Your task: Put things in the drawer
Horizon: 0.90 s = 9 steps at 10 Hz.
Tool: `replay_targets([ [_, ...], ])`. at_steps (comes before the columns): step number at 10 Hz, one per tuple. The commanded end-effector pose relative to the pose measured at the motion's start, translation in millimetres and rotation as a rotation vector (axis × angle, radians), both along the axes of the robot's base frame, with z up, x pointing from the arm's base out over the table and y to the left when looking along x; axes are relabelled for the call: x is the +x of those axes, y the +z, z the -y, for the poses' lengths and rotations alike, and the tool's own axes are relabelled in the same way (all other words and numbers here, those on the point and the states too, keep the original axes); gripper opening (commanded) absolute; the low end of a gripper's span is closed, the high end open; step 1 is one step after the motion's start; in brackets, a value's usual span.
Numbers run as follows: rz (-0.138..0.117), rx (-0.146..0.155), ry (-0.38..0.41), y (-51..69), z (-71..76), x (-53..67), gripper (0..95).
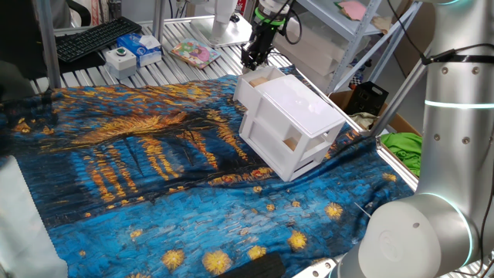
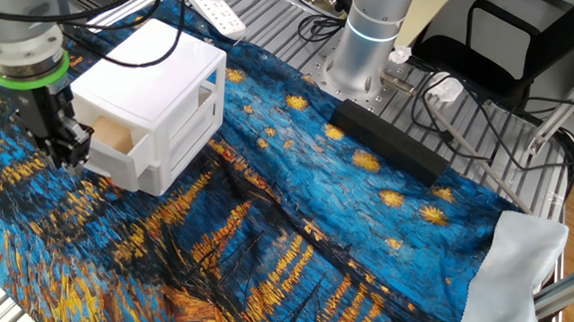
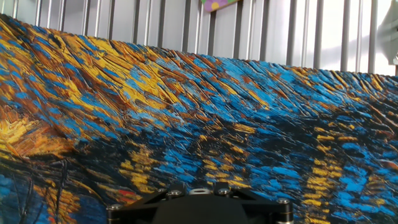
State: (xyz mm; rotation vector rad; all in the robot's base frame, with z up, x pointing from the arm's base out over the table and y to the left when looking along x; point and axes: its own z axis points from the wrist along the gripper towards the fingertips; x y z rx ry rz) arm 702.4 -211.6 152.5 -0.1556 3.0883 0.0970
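Observation:
The white two-drawer cabinet (image 1: 297,116) lies on the blue and yellow cloth and also shows in the other fixed view (image 2: 153,68). Its upper drawer (image 2: 145,157) is pulled out part way, also seen in one fixed view (image 1: 248,91). A tan block (image 2: 115,138) lies inside the drawer. My gripper (image 2: 73,154) is just outside the drawer's front end, close to it, and its fingers look closed together and empty. It also shows in one fixed view (image 1: 249,62). The hand view shows cloth and the hand's base, no fingers.
A white button box with a green button (image 1: 122,58), a blue box (image 1: 143,45) and a keyboard (image 1: 96,37) lie beyond the cloth. A black bar (image 2: 388,139), the arm's base (image 2: 369,36) and a white power strip (image 2: 215,7) stand on the far side.

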Motion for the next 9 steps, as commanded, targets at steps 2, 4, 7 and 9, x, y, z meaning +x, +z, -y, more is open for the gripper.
replay_targets([
  [2, -0.003, -0.002, -0.019, 0.3, -4.7, 4.3, 0.0],
  [4, -0.010, -0.009, -0.024, 0.3, -7.1, 11.3, 0.0],
  [7, -0.055, -0.021, -0.016, 0.0, -8.3, 16.4, 0.0],
  [9, -0.074, -0.021, -0.013, -1.2, -8.5, 16.7, 0.0],
])
